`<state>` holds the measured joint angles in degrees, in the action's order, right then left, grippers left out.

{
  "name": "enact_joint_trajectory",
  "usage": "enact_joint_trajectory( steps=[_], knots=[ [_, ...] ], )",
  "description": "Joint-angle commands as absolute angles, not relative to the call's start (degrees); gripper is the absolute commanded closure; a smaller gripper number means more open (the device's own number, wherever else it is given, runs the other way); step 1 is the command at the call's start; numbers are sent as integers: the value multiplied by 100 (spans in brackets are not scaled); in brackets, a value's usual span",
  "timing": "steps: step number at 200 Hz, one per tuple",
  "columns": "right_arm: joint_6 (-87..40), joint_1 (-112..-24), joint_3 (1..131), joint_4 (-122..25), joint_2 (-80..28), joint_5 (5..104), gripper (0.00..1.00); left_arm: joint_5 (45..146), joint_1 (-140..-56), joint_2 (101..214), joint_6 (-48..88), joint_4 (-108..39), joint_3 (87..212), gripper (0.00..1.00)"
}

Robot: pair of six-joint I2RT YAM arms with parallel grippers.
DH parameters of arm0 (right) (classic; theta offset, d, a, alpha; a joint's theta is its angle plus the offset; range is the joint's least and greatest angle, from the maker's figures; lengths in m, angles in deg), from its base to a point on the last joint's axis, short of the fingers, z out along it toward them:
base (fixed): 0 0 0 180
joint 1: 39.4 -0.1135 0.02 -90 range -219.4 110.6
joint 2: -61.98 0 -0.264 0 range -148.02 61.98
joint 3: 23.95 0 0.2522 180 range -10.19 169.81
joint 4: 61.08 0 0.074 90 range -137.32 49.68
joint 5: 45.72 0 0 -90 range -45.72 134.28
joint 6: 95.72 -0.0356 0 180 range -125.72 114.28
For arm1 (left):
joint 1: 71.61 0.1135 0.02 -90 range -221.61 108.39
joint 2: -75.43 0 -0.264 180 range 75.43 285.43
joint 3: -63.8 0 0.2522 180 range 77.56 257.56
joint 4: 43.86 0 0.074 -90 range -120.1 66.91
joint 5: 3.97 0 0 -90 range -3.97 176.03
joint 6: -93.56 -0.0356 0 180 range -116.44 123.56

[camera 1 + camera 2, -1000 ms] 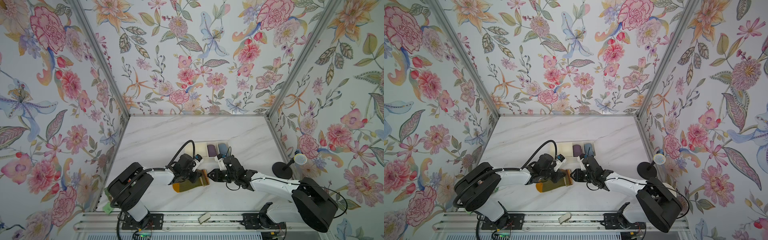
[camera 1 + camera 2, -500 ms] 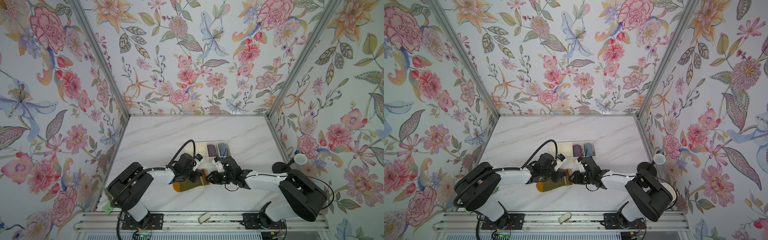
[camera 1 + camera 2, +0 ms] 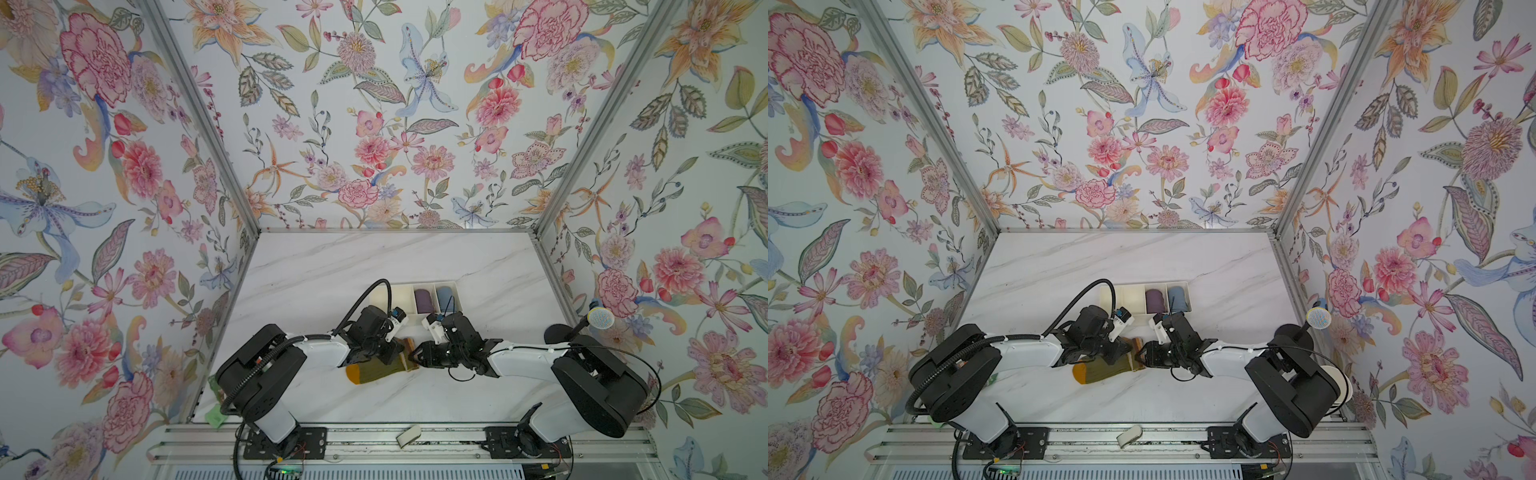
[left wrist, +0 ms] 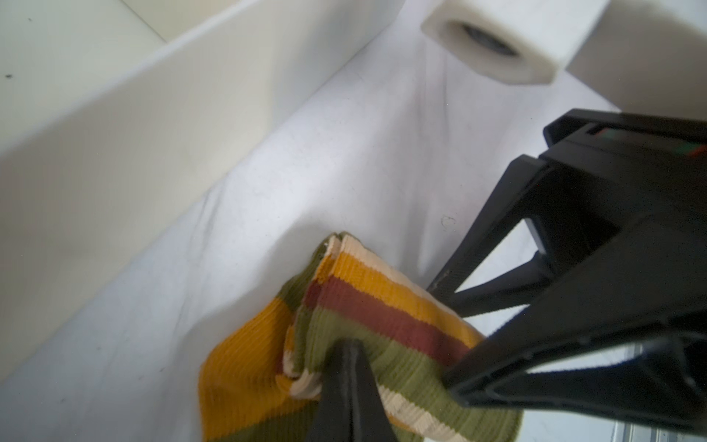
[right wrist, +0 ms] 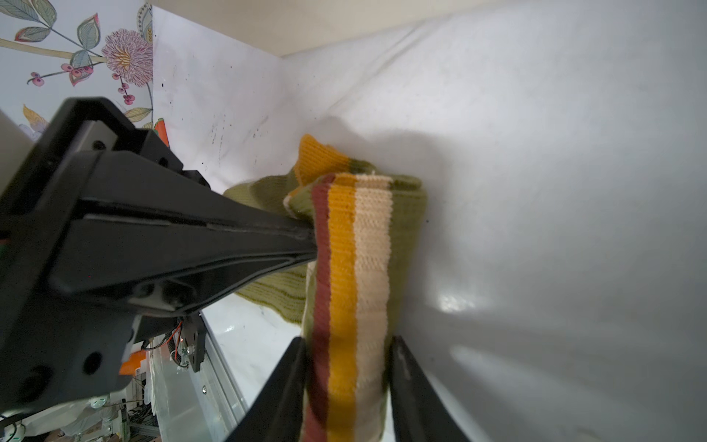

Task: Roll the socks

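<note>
In both top views the socks (image 3: 376, 369) (image 3: 1100, 369) lie on the table (image 3: 332, 270) between the arms, mustard toe toward the left arm; the arms' black wrists cover the cuff end. Behind, a tray (image 3: 384, 291) holds a purple roll (image 3: 423, 300) and a blue roll (image 3: 444, 297). Left wrist view: the left gripper (image 4: 347, 356) is pressed together, tip against the folded cuff (caught fabric? cannot tell). Right wrist view: the right gripper (image 5: 349, 342) straddles the striped cuff, fingers (image 5: 411, 394) touching both sides.
</note>
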<state>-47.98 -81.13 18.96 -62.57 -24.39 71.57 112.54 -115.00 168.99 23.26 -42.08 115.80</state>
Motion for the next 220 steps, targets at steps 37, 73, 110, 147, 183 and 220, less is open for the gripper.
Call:
enact_joint_trajectory(
  steps=[37,73,110,147,183,220],
  knots=[
    [-4764,-8083,1848,-6618,-2705,7270,62,11191,-11417,16980,2193,-4125,11711,100],
    [-4817,-8096,1838,-6780,-2776,7258,65,11257,-11388,17023,2202,-4199,11729,100],
    [-4836,-8136,1855,-6794,-2741,7103,74,11310,-11389,16987,2218,-4180,11741,100],
    [-4775,-8214,1958,-6517,-2667,6863,82,11239,-11388,16657,2210,-3938,11725,96],
    [-4722,-8265,2057,-6214,-2583,6666,82,10877,-11380,15951,2236,-3617,11596,93],
    [-4711,-8310,2102,-6063,-2481,6488,82,10565,-11367,15776,2354,-3445,11287,100]
  ],
)
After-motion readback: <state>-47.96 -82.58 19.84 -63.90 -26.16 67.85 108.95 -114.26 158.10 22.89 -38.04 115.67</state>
